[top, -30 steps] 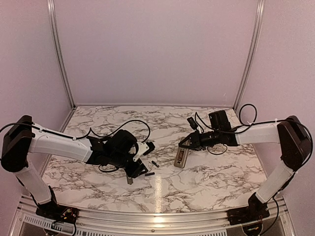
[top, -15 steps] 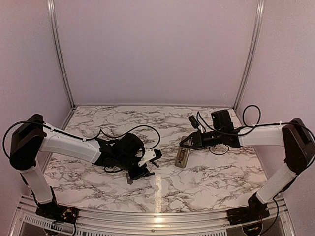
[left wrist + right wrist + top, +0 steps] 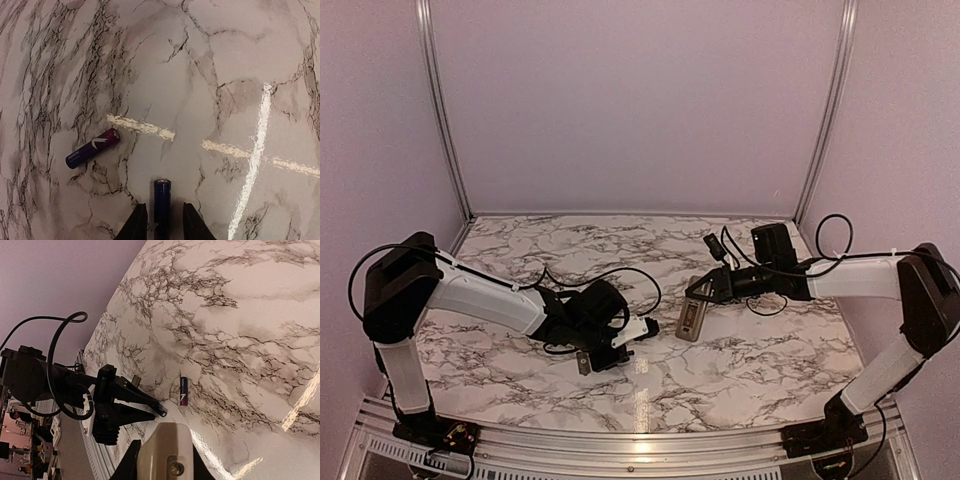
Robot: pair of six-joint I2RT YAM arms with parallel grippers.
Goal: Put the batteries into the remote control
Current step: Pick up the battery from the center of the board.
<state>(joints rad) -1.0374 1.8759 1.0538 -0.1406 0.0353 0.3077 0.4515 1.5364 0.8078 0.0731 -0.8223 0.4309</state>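
The remote control [image 3: 691, 321] shows its tan-grey back [image 3: 167, 450], tilted, with my right gripper [image 3: 700, 296] shut on its upper end. A dark blue battery [image 3: 161, 197] lies on the marble between the fingers of my left gripper [image 3: 162, 222]. The jaws stand close on either side of it with thin gaps. In the right wrist view that battery [image 3: 160, 411] sits at the tips of the left gripper [image 3: 154, 407], just ahead of the remote's end. A purple battery [image 3: 92, 148] lies loose to the left, also seen as the purple battery [image 3: 183, 390] in the right wrist view.
A small grey flat piece [image 3: 582, 363] lies on the marble beside the left arm [image 3: 490, 300]. Loose black cables [image 3: 620, 275] loop off both wrists. Metal rails [image 3: 620, 440] edge the table at the front, and pale walls enclose the back and sides.
The left arm has reached to the right and lowered over the blue battery, and its jaws have narrowed around it. The right arm and the remote have hardly moved.
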